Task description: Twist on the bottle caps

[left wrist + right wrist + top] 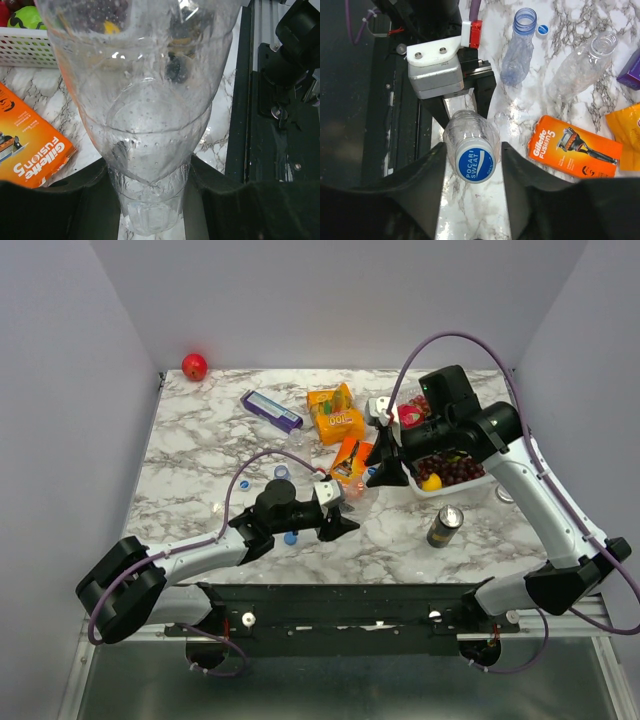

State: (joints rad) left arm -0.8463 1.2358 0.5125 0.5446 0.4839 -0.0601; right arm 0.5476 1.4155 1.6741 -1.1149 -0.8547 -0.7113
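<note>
**Inspector:** State the item under work.

**Operator:** The Pocari Sweat cap point(476, 164), blue, sits on the neck of a clear bottle point(470, 131), with the cap end facing my right wrist camera. I cannot tell from these views how far the thread has taken.

**Inspector:** Grippers?

**Operator:** My left gripper point(467, 112) is clamped on the bottle's body, one finger on each flank. My right gripper point(474, 150) straddles the cap with its jaws part-way open. A thin gap shows on either side, so it has hold of nothing. The cap lies midway between those fingers.

**Inspector:** Recommended procedure?

**Operator:** In my judgement, I should close the right jaws on the cap's rim, not on the shoulder below it. I should keep the wrist in line with the neck and turn in short strokes, releasing and re-gripping between them. The left grip must hold firm or the body will spin with the cap. The thin plastic will likely buckle if it is over-squeezed.

**Inspector:** Surroundings?

**Operator:** An uncapped bottle point(520, 45) stands on the marble table point(190, 440) beyond the left gripper, with a loose blue cap point(543, 29) just beside it. A second open bottle point(585, 70) stands near it. A Gillette Fusion5 pack point(575, 147) lies beside the work, apart from it. The white basket point(425, 490) and the dark can point(445, 525) stand off to the right.
</note>
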